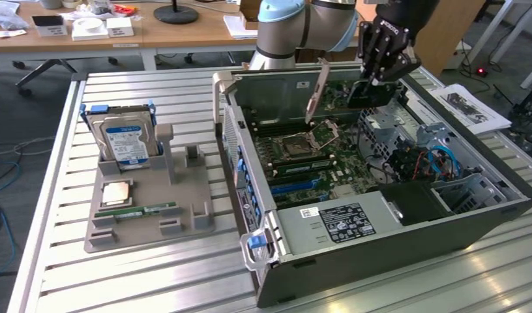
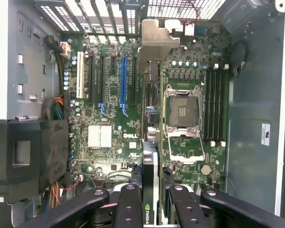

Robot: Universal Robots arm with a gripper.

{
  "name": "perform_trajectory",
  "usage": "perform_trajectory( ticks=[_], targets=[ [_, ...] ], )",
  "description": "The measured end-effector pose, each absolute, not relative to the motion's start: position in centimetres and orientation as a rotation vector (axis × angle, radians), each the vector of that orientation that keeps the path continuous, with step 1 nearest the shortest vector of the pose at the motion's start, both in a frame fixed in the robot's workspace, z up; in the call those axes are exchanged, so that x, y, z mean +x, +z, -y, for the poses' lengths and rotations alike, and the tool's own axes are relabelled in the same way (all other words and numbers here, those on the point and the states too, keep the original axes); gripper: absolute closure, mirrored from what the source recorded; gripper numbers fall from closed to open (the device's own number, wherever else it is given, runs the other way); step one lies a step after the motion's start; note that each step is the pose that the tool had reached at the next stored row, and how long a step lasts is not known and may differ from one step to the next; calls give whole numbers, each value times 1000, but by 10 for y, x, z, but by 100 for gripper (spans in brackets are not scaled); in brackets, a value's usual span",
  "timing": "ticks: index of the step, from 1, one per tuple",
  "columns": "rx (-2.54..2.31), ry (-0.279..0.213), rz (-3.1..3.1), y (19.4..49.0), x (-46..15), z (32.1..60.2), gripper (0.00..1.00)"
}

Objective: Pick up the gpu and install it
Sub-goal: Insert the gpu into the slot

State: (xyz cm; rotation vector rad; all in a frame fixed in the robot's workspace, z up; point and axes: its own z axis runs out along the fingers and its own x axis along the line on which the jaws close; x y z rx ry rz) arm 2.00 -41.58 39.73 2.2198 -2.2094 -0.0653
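My gripper (image 1: 377,81) hangs over the open computer case (image 1: 474,222), shut on the gpu (image 1: 357,96). In the wrist view the gpu (image 2: 151,156) is seen edge-on between the black fingers (image 2: 128,204). It runs away from the gripper (image 2: 149,192) to its silver end bracket (image 2: 154,42). The card hovers above the motherboard (image 2: 109,137), between the blue slot (image 2: 123,80) and the open processor socket (image 2: 183,111). In the exterior view the bracket (image 1: 315,91) points down towards the board without touching it.
The case lies on its side on a slatted metal table (image 1: 66,261). To the exterior view's left, a grey holder (image 1: 183,225) carries an upright hard drive (image 1: 125,140), a RAM stick (image 1: 148,210) and a processor (image 1: 117,192). Cables (image 1: 431,163) and a black shroud (image 2: 28,152) fill the case's far end.
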Motion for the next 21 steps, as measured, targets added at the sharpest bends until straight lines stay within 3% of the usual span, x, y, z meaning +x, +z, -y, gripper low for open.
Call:
perform_trajectory(
  ticks=[21],
  targets=[
    [2225,-55,2214,390,9,416,73]
  ],
)
